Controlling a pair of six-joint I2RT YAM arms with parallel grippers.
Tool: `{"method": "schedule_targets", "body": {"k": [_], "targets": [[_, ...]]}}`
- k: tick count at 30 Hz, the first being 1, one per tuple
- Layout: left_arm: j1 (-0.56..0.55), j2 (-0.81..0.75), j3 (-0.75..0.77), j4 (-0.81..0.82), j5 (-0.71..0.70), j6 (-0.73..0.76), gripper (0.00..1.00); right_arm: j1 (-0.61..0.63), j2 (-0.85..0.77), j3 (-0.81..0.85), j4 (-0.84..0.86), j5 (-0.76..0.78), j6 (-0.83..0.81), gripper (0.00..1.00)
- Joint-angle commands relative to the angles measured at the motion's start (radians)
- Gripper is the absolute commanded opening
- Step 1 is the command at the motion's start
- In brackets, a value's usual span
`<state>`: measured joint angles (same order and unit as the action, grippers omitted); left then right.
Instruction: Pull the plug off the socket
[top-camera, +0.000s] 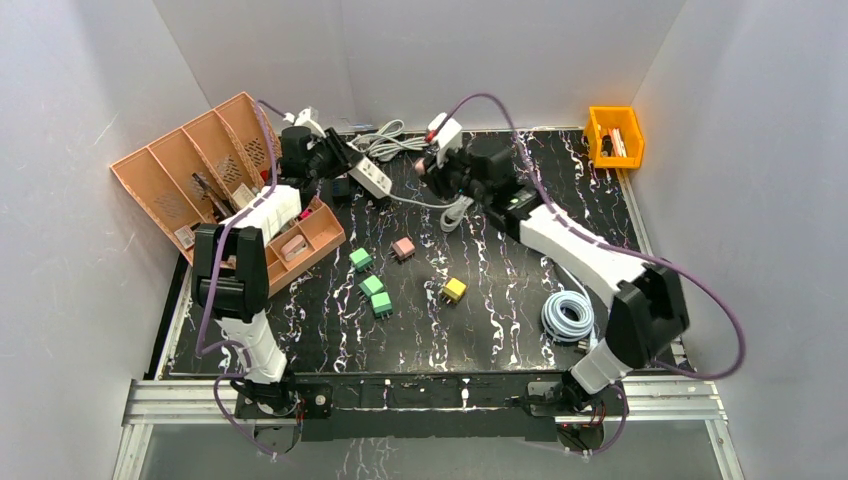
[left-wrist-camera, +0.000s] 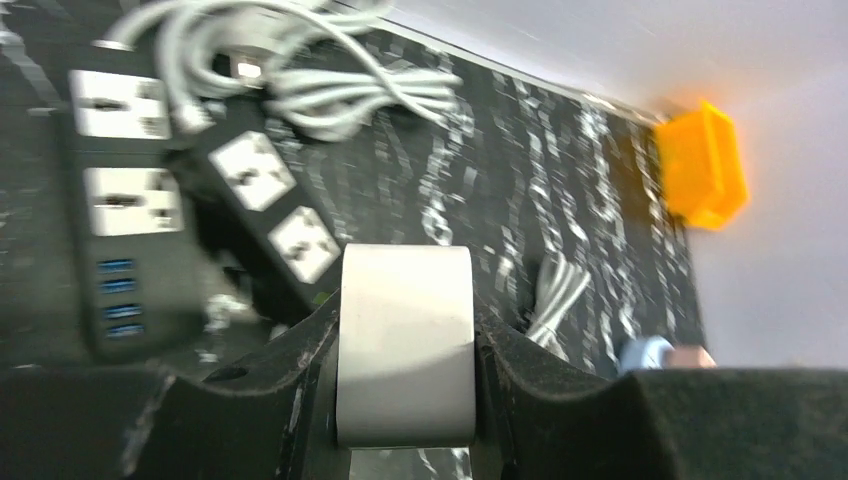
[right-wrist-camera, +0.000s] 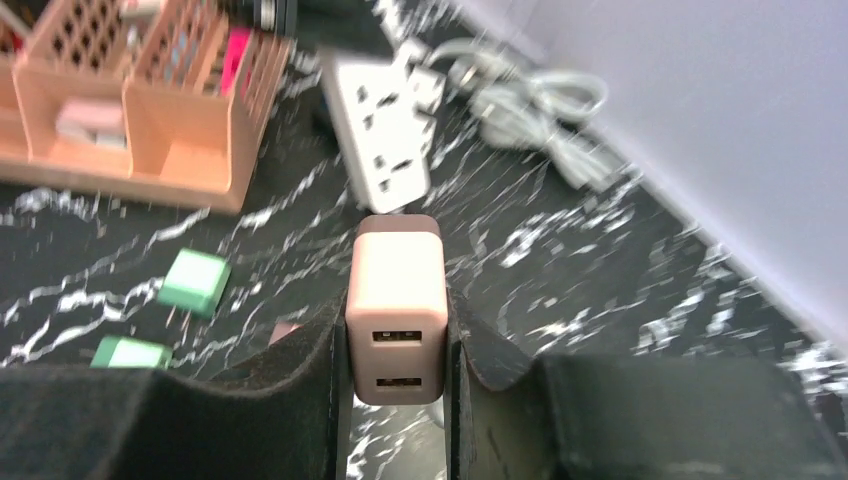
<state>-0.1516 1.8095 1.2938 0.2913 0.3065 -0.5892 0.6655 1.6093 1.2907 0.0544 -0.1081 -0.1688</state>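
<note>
Far left: peach organizer rack (top-camera: 200, 165) against the wall, not part of this step. Next, left gripper (left-wrist-camera: 405, 320) clamped narrow on a plain white block, judged to be the end of the white power strip (top-camera: 371, 177); hold that clamp firm to stop the strip following the pull. Just beyond it in the left wrist view: black power strip (left-wrist-camera: 125, 210) and a white cable bundle (left-wrist-camera: 300, 80), both blurred. Centre: right gripper (right-wrist-camera: 397, 312) pinching the pink USB charger (right-wrist-camera: 396, 285) by its sides, ports toward the camera, prongs hidden. Looks already free of the socket, held above the table and apart from the strip, so judged near done. To finish well: draw straight back along the prong line, no twisting, no sideways levering, and steer wide of the cable bundle. Lower middle: green adapters (top-camera: 361, 259) and a yellow adapter (top-camera: 454, 290), loose on the black marbled table (top-camera: 500, 340). Right: coiled grey cable (top-camera: 567, 316) near the arm, orange bin (top-camera: 613, 135) at the back corner. Plain white walls (top-camera: 520, 50) on three sides.
</note>
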Motion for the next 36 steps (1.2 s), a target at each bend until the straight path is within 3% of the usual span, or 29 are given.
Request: {"method": "schedule_targets", "body": {"k": [1, 6, 11, 17, 19, 21, 22, 25, 26, 27, 28, 30, 36], "targets": [[0.027, 0.017, 0.017, 0.058, -0.156, 0.006, 0.00, -0.074, -0.094, 0.064, 0.033, -0.017, -0.010, 0.00], [0.027, 0.060, 0.005, 0.248, -0.177, -0.059, 0.00, -0.117, -0.045, 0.026, -0.035, -0.203, 0.085, 0.00], [0.038, 0.173, 0.109, 0.329, -0.195, -0.083, 0.00, -0.116, 0.077, -0.033, -0.047, -0.346, 0.232, 0.00], [0.113, 0.295, 0.162, 0.373, -0.266, -0.160, 0.00, -0.101, 0.166, -0.114, 0.043, -0.377, 0.390, 0.00], [0.148, 0.290, 0.112, 0.428, -0.351, -0.179, 0.00, -0.081, 0.229, -0.080, -0.019, -0.330, 0.375, 0.00], [0.180, 0.259, -0.002, 0.509, -0.480, -0.290, 0.00, -0.071, 0.308, -0.045, -0.040, -0.329, 0.385, 0.00], [0.181, 0.251, -0.037, 0.547, -0.512, -0.305, 0.00, -0.066, 0.334, -0.031, -0.041, -0.327, 0.390, 0.10], [0.187, 0.252, -0.064, 0.587, -0.497, -0.313, 0.02, -0.063, 0.401, -0.009, -0.042, -0.313, 0.403, 0.20], [0.193, 0.250, -0.057, 0.588, -0.435, -0.305, 0.34, -0.063, 0.406, 0.002, -0.054, -0.314, 0.400, 0.27], [0.205, 0.237, -0.044, 0.588, -0.344, -0.297, 0.76, -0.063, 0.364, -0.006, -0.063, -0.303, 0.384, 0.47], [0.208, 0.219, -0.038, 0.588, -0.290, -0.283, 0.98, -0.070, 0.308, -0.028, -0.057, -0.285, 0.369, 0.88], [0.208, 0.204, -0.033, 0.583, -0.239, -0.270, 0.98, -0.090, 0.246, -0.039, -0.055, -0.272, 0.354, 0.98], [0.203, 0.165, -0.008, 0.549, -0.070, -0.230, 0.99, -0.248, -0.047, -0.125, 0.058, -0.175, 0.444, 0.98]]}}
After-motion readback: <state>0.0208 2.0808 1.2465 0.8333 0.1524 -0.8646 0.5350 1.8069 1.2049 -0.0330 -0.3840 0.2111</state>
